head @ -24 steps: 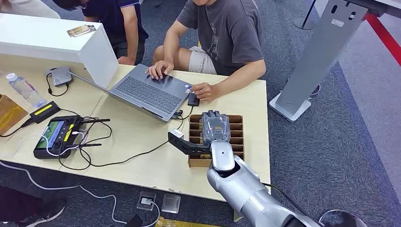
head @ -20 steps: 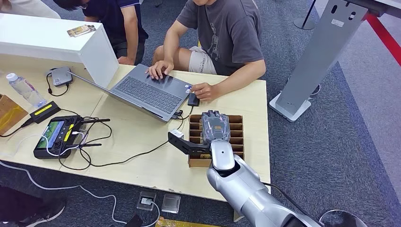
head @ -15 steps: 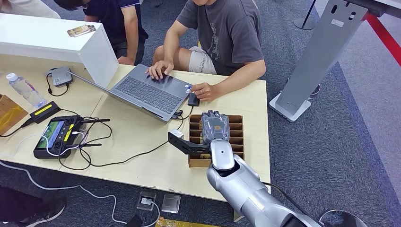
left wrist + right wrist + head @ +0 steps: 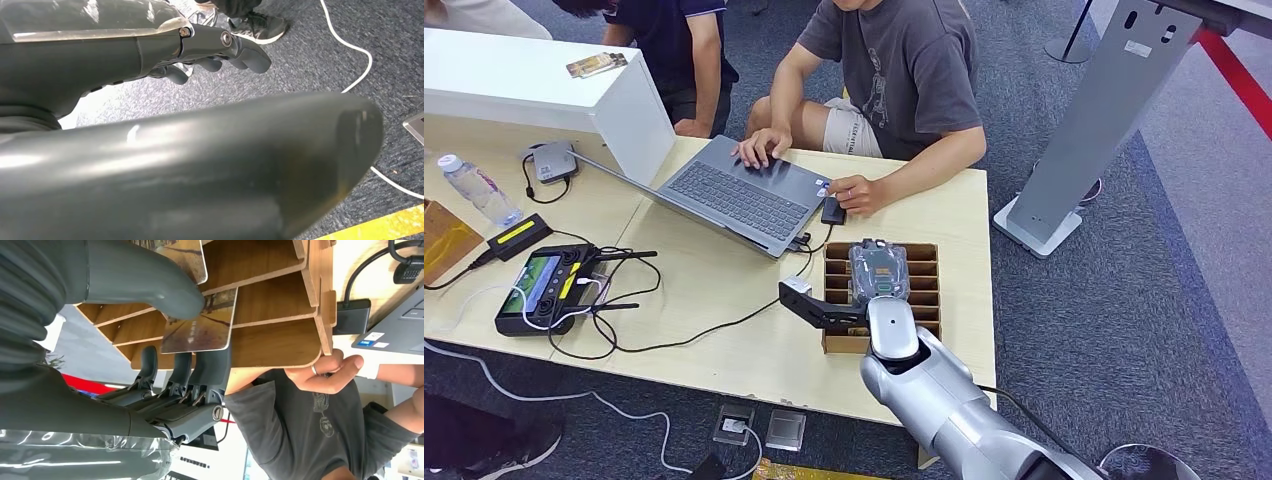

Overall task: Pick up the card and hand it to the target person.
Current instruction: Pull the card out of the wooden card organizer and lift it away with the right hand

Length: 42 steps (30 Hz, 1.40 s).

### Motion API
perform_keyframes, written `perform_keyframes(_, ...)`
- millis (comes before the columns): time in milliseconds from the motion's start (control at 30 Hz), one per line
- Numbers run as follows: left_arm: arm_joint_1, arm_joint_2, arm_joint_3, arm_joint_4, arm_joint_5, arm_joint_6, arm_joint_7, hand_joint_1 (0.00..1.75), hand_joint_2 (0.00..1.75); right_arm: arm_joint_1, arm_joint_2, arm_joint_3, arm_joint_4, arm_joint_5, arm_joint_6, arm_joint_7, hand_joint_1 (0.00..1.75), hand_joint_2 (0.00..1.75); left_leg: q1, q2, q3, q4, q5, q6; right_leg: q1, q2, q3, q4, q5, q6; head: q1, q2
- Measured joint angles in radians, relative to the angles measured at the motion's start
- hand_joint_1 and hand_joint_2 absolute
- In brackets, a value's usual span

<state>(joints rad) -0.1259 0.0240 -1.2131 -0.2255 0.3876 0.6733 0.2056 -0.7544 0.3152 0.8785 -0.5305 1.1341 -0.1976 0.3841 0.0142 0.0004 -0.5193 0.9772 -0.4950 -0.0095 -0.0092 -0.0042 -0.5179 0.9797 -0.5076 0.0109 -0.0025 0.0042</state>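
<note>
Right hand (image 4: pixel 879 272) over slotted wooden rack (image 4: pixel 927 285), thumb and fingers pinching a card (image 4: pixel 200 325); laptop (image 4: pixel 739 195), cables (image 4: pixel 674 335), seated person (image 4: pixel 894 80) close by.

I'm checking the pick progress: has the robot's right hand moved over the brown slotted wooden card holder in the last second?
No. The right hand sits over the same slots of the wooden card holder as before.

Card (image 4: pixel 202 325) partly hidden behind right hand's thumb (image 4: pixel 150 282).

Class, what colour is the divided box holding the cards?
Brown wood, clearest in the right wrist view.
</note>
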Motion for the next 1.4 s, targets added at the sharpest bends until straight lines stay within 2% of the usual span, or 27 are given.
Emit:
perform_keyframes(67,0.000,0.000,0.000,0.000,0.000,0.000,0.000,0.00,0.00,0.002,0.001,0.000,0.003,0.000,0.000,0.000,1.29,1.75,0.000,0.000,0.000,0.000,0.000,0.000,0.000,0.000,0.000,0.000,0.000,0.000,0.000,0.000)
perform_keyframes(367,0.000,0.000,0.000,0.000,0.000,0.000,0.000,0.00,0.00,0.003,0.004,0.000,0.009,-0.004,-0.004,-0.004,1.37,1.75,0.000,0.000,0.000,0.000,0.000,0.000,0.000,0.000,0.000,0.000,0.000,0.000,0.000,0.000)
perform_keyframes(967,0.000,0.000,0.001,0.000,0.001,0.008,0.003,0.00,0.00,0.004,0.004,-0.001,0.001,-0.024,-0.077,-0.038,1.32,1.75,0.000,0.000,0.000,0.000,0.000,0.000,0.000,0.000,0.000,0.000,0.000,0.000,0.000,0.000)
perform_keyframes(1233,0.002,0.000,0.006,0.000,0.003,0.009,0.003,0.00,0.00,0.004,-0.002,-0.004,-0.053,-0.023,-0.096,-0.039,1.38,1.75,0.000,0.000,-0.004,0.000,0.000,0.000,0.000,0.000,-0.004,0.000,0.000,0.000,0.000,0.000)
perform_keyframes(1400,0.003,0.000,0.011,0.000,0.009,0.009,0.002,0.00,0.00,0.005,-0.015,-0.006,-0.113,-0.034,-0.090,-0.039,1.36,1.75,0.000,0.000,-0.007,0.000,0.000,0.000,0.000,0.000,-0.007,0.000,0.000,0.000,0.000,0.000)
